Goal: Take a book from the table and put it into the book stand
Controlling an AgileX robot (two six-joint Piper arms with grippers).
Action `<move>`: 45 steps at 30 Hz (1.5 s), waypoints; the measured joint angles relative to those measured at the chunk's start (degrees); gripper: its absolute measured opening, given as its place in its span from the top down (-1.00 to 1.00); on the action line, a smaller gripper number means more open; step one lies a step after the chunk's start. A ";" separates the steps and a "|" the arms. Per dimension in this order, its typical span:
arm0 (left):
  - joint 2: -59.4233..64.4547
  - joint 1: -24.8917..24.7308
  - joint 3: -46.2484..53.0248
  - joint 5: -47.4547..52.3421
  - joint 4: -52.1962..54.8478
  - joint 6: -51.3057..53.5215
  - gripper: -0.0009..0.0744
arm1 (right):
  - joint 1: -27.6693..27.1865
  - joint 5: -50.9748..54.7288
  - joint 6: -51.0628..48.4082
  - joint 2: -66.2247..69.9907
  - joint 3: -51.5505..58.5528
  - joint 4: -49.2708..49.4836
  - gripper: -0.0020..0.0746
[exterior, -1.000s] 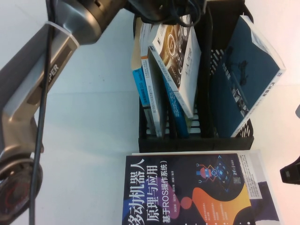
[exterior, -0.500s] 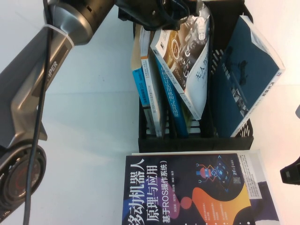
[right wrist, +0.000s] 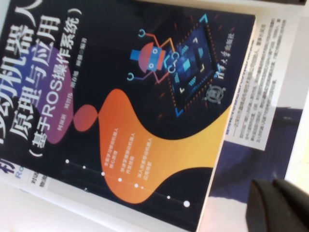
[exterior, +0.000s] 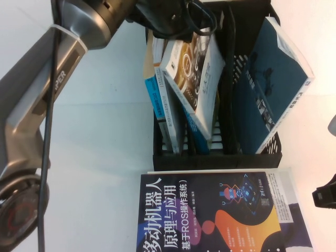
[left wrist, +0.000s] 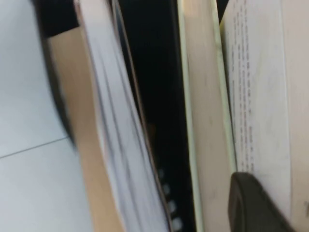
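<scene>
Since a moment ago the book has swung back toward the robot's left and sunk a little deeper, so its white cover with the gold and black circuit print now leans against the blue-spined books in the middle slot of the book stand. Its long axis runs from the far top of the rack down toward the near wall, tilted rather than upright, with its lower corner already among the slats.

The left gripper sits right over the book's far upper edge, at the back of the rack; its fingers are hidden behind cables and the arm in the high view. The left wrist view shows one dark finger lying against a page block, so they probably pinch the book's top edge, though I cannot tell for sure. The right gripper is parked low at the right edge of the bench, well apart from the rack; its fingers cannot be read either.

Room is tight: a teal book fills the right-hand slot, and the dark navy book lies flat on the bench just beside the rack's near wall. Whatever comes next falls to the left arm, the nearer one by far.
</scene>
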 joint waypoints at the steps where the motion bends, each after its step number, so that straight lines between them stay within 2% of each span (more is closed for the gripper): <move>1: -0.69 -0.71 0.14 1.24 1.38 -0.42 0.71 | 0.00 0.00 0.00 0.18 0.00 0.00 0.96; 11: -3.57 -4.49 0.22 6.76 7.32 -2.96 0.71 | 0.00 0.00 0.11 0.53 0.00 0.00 0.96; 21: 1.40 -4.49 0.22 1.24 7.96 -3.18 0.71 | 0.00 0.61 0.11 0.53 0.00 0.11 0.96; 30: 2.19 -4.49 -0.20 0.67 8.89 -2.99 0.70 | 0.00 0.81 0.11 0.53 0.00 0.20 0.96; 33: 2.74 -4.49 -0.20 -1.46 9.97 -2.71 0.54 | 0.00 0.81 0.11 0.53 0.00 0.20 0.96; 38: 4.00 -4.49 -1.50 -4.60 14.57 -5.74 -0.17 | 0.00 0.81 0.11 0.53 0.00 0.20 0.96; 40: 3.86 -4.24 -2.39 -4.71 18.34 -6.70 -0.39 | 0.00 0.81 0.11 0.53 0.00 0.20 0.96; 42: 3.09 -3.90 -3.09 -4.71 20.58 -7.39 -0.46 | 0.00 0.81 0.11 0.53 0.00 0.20 0.96; 45: 0.60 -3.52 -3.75 -4.33 20.97 -7.40 -0.43 | 0.00 0.81 0.11 0.53 0.00 0.33 0.96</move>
